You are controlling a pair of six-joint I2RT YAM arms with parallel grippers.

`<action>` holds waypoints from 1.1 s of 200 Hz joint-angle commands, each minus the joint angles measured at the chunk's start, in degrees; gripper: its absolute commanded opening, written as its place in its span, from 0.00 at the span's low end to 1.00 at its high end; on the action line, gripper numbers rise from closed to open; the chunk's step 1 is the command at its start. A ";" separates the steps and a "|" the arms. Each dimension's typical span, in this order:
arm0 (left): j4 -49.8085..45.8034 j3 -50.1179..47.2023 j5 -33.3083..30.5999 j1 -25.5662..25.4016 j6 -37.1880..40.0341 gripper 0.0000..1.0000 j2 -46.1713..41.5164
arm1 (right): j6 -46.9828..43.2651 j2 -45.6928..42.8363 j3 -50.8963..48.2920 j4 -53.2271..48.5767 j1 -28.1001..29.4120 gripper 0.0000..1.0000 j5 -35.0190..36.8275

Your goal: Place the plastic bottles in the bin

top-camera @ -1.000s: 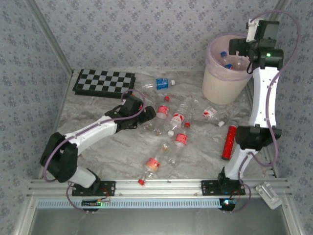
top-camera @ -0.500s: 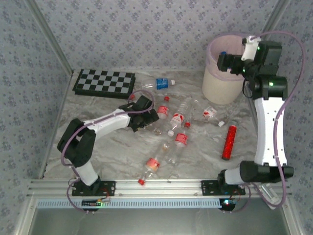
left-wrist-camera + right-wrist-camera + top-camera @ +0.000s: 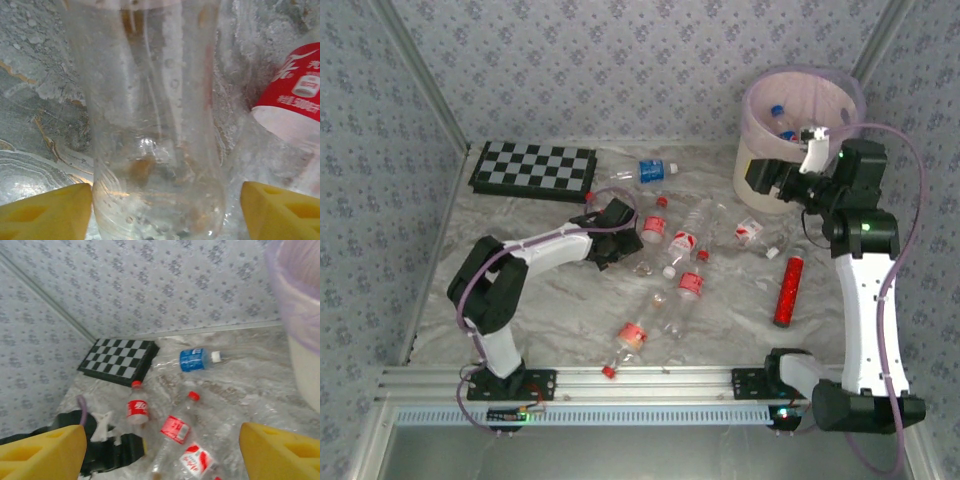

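Note:
Several clear plastic bottles with red labels lie across the middle of the marble table, and a blue-labelled one lies further back. My left gripper is low among them. In the left wrist view its yellow fingertips straddle a clear bottle body; the left pad is against it and a small gap shows at the right pad. My right gripper hangs in front of the cream bin, open and holding nothing. The bin holds bottles.
A black-and-white checkerboard lies at the back left. A solid red tube lies near the right arm. Two more bottles lie near the front rail. Papered walls close in the table on three sides.
My left jaws have narrowed around the clear bottle after reaching down. My right arm has swung from above the bin down to its front, its jaws a little narrower.

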 commanded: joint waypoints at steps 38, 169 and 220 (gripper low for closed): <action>-0.72 -0.23 -0.07 0.11 1.36 0.64 0.97 | 2.38 -2.71 -3.63 0.14 0.30 0.77 -5.01; 11.06 -8.56 8.87 0.15 23.68 0.00 -27.28 | 9.29 11.96 -2.33 8.75 16.39 0.73 1.95; 21.81 -12.91 23.58 0.66 24.57 0.00 -30.06 | 10.81 25.51 3.76 13.40 23.80 0.91 -4.29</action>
